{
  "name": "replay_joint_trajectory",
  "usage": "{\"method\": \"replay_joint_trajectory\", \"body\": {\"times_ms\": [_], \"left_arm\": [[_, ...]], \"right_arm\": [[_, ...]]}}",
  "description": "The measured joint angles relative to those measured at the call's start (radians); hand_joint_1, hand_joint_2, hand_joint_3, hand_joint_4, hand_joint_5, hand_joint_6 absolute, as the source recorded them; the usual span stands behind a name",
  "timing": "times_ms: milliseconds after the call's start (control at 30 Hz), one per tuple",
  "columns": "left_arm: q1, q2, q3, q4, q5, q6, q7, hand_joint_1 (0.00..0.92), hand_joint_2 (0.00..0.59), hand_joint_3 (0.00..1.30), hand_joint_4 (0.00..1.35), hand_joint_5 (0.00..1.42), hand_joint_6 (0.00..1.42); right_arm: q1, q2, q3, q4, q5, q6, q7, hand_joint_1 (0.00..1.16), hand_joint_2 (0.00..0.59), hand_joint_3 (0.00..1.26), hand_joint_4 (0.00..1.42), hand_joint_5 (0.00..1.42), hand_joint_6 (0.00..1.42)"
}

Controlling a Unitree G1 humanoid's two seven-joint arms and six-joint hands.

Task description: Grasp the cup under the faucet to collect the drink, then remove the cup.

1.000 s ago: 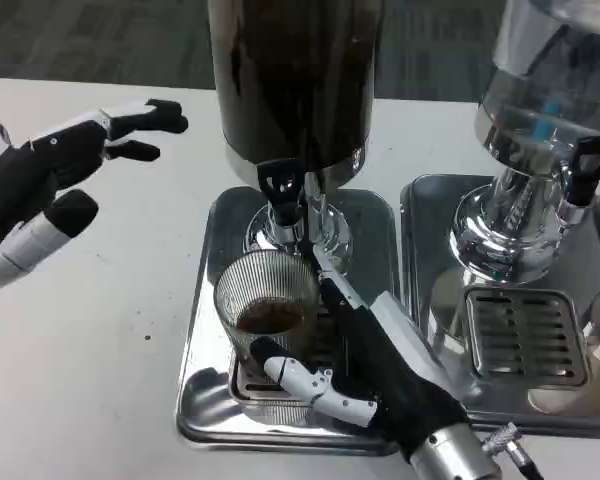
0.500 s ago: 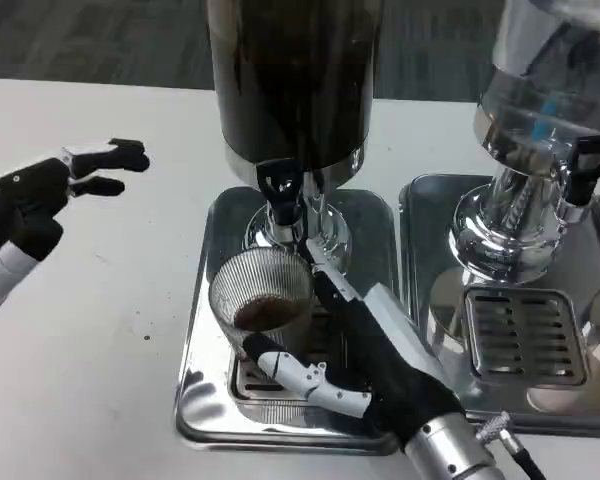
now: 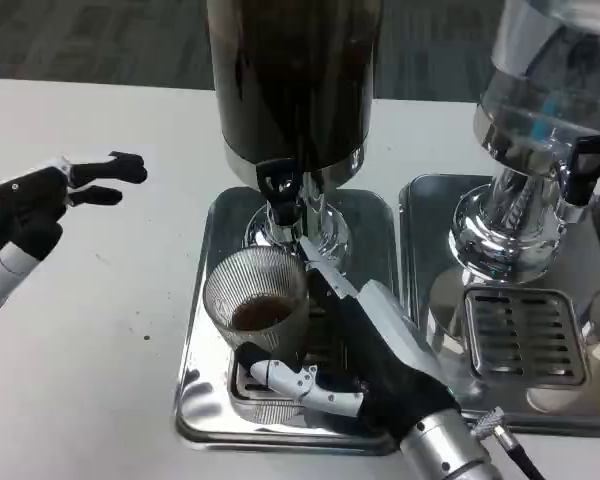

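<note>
As the cup [image 3: 257, 306] has slid left of the faucet [image 3: 281, 192] at frame centre, we judge removal underway: our right hand [image 3: 365, 360] is open around it, our left hand [image 3: 42, 202] withdraws, fingers apart.

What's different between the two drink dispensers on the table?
The left dispenser holds dark liquid; the right dispenser looks clear. A ribbed cup sits on the left dispenser's tray, the right hand open around it; the right dispenser's grate is bare. Both have black faucet handles and chrome trays.
</note>
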Motion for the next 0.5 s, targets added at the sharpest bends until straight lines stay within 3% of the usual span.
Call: {"method": "replay_joint_trajectory", "body": {"times_ms": [267,500], "left_arm": [[0.007,0.0,0.0,0.0,0.0,0.003,0.0,0.0,0.144,0.4,0.25,0.19,0.29],[0.024,0.0,0.0,0.0,0.0,0.009,0.0,0.0,0.148,0.41,0.26,0.19,0.3]], "right_arm": [[-0.007,0.011,0.007,0.001,-0.023,0.016,-0.008,0.57,0.205,0.0,0.0,0.0,0.0],[-0.008,0.024,0.019,0.0,-0.046,0.053,-0.021,0.58,0.205,0.0,0.0,0.0,0.09]]}}
